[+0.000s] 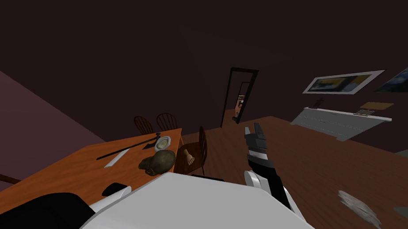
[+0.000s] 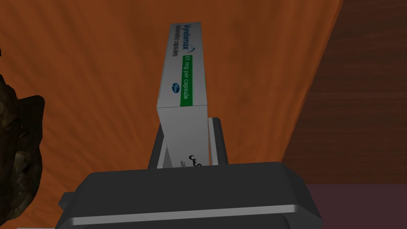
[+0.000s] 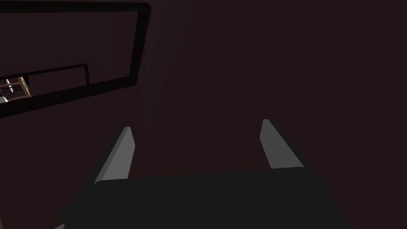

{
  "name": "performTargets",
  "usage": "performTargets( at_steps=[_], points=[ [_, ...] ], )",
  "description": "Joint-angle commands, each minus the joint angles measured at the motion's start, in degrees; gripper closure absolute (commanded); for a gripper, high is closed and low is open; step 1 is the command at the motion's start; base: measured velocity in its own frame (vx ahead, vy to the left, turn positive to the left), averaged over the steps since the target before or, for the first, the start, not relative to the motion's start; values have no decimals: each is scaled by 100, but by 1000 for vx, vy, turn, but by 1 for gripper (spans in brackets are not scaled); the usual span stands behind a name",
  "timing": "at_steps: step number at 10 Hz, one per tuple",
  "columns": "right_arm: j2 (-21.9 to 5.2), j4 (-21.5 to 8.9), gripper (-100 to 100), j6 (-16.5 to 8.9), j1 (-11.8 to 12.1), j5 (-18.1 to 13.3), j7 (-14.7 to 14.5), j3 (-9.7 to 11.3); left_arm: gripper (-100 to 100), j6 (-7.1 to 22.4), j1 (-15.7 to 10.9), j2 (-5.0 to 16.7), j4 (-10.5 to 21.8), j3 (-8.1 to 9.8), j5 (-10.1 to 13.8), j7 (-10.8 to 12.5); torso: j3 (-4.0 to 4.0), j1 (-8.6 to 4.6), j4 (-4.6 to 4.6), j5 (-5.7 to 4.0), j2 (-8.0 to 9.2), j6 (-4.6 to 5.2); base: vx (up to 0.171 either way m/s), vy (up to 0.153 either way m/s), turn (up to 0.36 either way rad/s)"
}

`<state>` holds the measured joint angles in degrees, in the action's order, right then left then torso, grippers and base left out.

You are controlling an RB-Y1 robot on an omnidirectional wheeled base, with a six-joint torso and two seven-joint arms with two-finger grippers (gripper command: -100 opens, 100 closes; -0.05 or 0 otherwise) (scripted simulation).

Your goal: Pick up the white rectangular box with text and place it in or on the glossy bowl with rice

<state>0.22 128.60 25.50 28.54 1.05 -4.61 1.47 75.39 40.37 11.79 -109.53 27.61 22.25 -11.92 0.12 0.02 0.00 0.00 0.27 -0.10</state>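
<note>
White printed rectangular box (image 2: 183, 103) is sitting pinched between the fingers (image 2: 218, 139) of my left gripper (image 2: 187, 133) over the orange wooden surface (image 2: 99, 79); I am holding my right gripper (image 3: 196, 131) spread.

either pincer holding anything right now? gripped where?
Left pincer is shut on the white Vyndamax capsule box, its fingers pressing the box's two sides at its near end. Right pincer is open, empty.
</note>
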Motion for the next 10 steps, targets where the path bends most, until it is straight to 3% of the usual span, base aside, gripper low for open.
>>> performTargets(
  at_steps=[1, 2, 6, 10],
  points=[
    [0, 0, 0, 0, 0, 0, 0, 0, 0, 0, 0, 0, 0, 0, 0, 0, 0, 0, 0, 0, 0, 0, -7, 1, 5],
    [0, 0, 0, 0, 0, 0, 0, 0, 100, 52, 106, 136, -82, 191, 74, 9, -6, -2, -2, -1, -10, 1, 15, -38, -36],
    [0, 0, 0, 0, 0, 0, 0, 0, 100, 232, 339, 439, -264, 640, 255, 63, -7, -30, 0, -18, -15, 0, 5, -45, -33],
    [0, 0, 0, 0, -1, 0, 0, 0, 100, 530, 634, 787, -423, 1222, 523, 190, 10, -30, 3, -23, 20, -13, -77, -33, -69]
  ],
)
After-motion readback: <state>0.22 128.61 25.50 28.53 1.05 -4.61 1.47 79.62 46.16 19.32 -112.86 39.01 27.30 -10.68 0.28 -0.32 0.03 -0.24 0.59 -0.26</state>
